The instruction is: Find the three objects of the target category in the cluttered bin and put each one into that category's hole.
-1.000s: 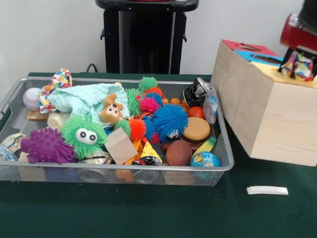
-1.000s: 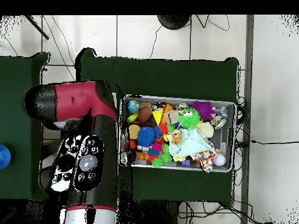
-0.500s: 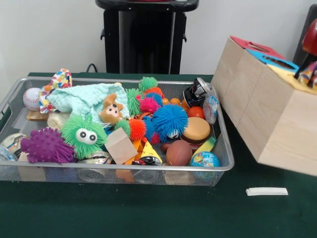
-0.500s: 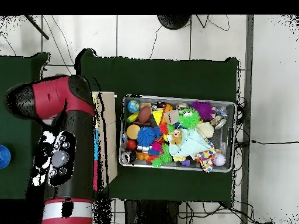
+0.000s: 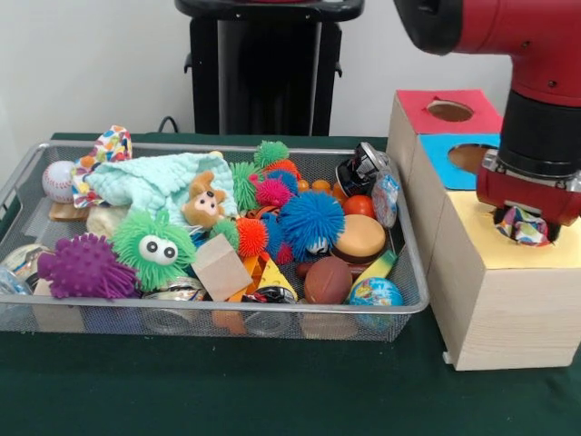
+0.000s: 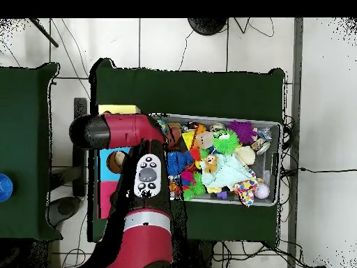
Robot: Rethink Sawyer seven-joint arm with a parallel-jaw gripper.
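Observation:
My gripper (image 5: 526, 218) hangs just above the yellow top (image 5: 472, 238) of the pale wooden box and is shut on a small white cloth piece with multicoloured print (image 5: 517, 228). The yellow top's hole is hidden under the gripper, with the cloth in it. A second printed cloth piece (image 5: 111, 143) lies at the far left of the wire mesh bin (image 5: 227, 308), beside the mint-green knitted cloth (image 5: 150, 178); it also shows in the overhead view (image 6: 246, 190). In the overhead view my arm (image 6: 129, 132) covers the gripper.
The blue-topped hole (image 5: 472, 156) and the red-topped hole (image 5: 450, 111) lie behind the yellow top. The bin holds spiky pom-pom balls (image 5: 311, 221), a purple spiky ball (image 5: 84, 266), a baseball (image 5: 56, 180), a wooden block (image 5: 221, 265) and several small balls. The black pedestal (image 5: 263, 68) stands behind.
The wooden box stood tilted and further right; now it sits level beside the bin. My arm has come in from the right edge, and the cloth now hangs in the yellow top's hole.

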